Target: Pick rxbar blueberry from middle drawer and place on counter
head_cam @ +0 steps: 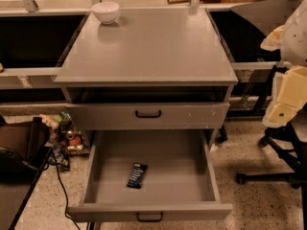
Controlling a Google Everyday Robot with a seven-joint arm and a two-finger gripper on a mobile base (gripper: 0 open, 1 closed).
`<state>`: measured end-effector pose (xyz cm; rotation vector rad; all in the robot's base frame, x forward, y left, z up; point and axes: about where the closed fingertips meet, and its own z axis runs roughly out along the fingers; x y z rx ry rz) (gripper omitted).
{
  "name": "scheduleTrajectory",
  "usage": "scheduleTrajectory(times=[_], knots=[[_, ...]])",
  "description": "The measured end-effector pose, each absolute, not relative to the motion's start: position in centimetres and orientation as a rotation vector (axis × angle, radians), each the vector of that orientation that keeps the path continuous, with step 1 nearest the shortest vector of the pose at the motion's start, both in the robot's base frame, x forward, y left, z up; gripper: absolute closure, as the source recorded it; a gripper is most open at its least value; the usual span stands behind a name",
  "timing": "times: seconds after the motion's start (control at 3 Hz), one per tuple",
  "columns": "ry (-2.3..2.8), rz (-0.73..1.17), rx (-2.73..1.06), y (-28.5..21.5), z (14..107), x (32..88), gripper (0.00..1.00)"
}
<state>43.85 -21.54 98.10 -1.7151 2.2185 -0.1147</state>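
The rxbar blueberry [136, 175], a small dark bar with white lettering, lies flat on the bare floor of the open middle drawer [182, 169], a little left of centre. The drawer is pulled fully out, with its black handle [149, 217] at the front. The grey counter [144, 47] tops the cabinet above it. My gripper [287, 97], a pale yellowish-white part of the arm, hangs at the right edge of the view. It is beside the cabinet at about counter height, well away from the bar.
A white bowl [105, 12] stands at the counter's back left corner. A shut grey drawer front [148, 115] with white scuffs sits above the open drawer. A black chair base [268, 176] stands on the floor at right. Snack clutter [67, 135], a dark bag [19, 152] and a cable lie at left.
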Motion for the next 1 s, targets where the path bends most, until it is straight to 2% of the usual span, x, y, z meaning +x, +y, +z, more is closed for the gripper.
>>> scheduleTrajectory(times=[0.33,1.0], knots=[[2.218,-0.114,-1.716,-21.5,98.1,43.8,0.0],[2.125,0.172,-1.829,-16.6,90.3,43.5,0.0]])
